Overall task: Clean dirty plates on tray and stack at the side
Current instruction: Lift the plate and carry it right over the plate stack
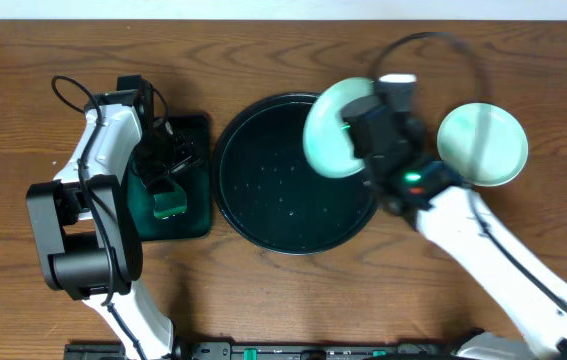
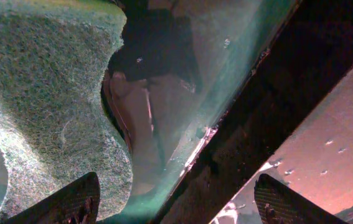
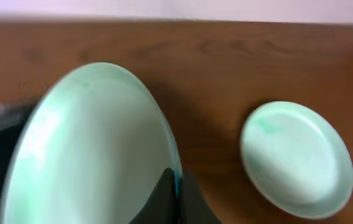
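My right gripper (image 1: 355,133) is shut on the rim of a pale-aqua plate (image 1: 328,130), which hangs tilted over the upper right rim of the round black tray (image 1: 263,225). The right wrist view shows that plate (image 3: 89,149) filling the left, its edge pinched at my right gripper (image 3: 177,196). A second plate (image 1: 481,145) lies flat on the table to the right, also seen as the small plate (image 3: 297,158). My left gripper (image 1: 166,170) stands open over the green tray, nothing between its fingertips (image 2: 70,202).
A rectangular dark green tray (image 1: 198,215) sits left of the black tray and holds a green sponge (image 1: 170,205). In the left wrist view, the sponge (image 2: 45,106) fills the left, with the green tray's rim (image 2: 251,124) crossing diagonally. Wooden table (image 1: 523,60) all round.
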{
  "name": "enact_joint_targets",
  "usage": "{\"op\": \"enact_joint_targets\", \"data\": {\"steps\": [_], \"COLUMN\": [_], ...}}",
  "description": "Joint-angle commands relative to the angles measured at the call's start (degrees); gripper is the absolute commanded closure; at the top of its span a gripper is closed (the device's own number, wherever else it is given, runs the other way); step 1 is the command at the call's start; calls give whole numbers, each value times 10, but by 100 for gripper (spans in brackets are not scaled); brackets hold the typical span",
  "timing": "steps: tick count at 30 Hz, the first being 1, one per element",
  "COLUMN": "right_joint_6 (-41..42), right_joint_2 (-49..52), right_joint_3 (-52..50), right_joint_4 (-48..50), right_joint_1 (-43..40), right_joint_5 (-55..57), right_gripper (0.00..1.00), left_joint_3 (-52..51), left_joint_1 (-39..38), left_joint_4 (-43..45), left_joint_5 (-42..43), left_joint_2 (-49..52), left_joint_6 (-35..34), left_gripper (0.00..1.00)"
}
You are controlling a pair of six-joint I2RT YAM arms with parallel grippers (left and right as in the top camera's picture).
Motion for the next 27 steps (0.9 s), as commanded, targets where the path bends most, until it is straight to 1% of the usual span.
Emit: {"op": "enact_joint_targets", "data": {"steps": [1, 2, 4, 5, 8, 11, 16, 20, 24, 27], "right_joint_6": [107, 127, 154, 179, 209, 210, 210, 190, 155, 150], "right_joint_2": [-60, -72, -76, -74, -64, -46, 9, 64, 118, 145], "right_joint_3": [13, 13, 13, 12, 12, 11, 11, 11, 11, 11], "right_joint_4": [-34, -65, -107, -143, -193, -210, -195, -163, -118, -101], "right_joint_1": [-67, -108, -157, -202, -283, -360, -461, -480, -471, -456], "right_joint_5": [9, 9, 11, 10, 0, -16, -65, -120, -193, -208], "right_gripper": [99, 99, 99, 99, 99, 99, 99, 99, 99, 99], "left_joint_3": [-1, -1, -1, -1, -1, -1, -1, -1, -1, -1], "left_joint_1": [0, 0, 0, 0, 0, 0, 0, 0, 0, 0], "left_joint_4": [-3, -3, -3, -3, -3, -3, -3, -3, -3, -3], "left_joint_5": [7, 7, 7, 7, 7, 7, 7, 7, 7, 7], "left_joint_2": [-3, -3, -3, -3, -3, -3, -3, -3, -3, -3], "left_joint_6": [-1, -1, -1, -1, -1, -1, -1, -1, -1, -1], "left_gripper": [20, 20, 20, 21, 20, 21, 20, 20, 20, 20]}}
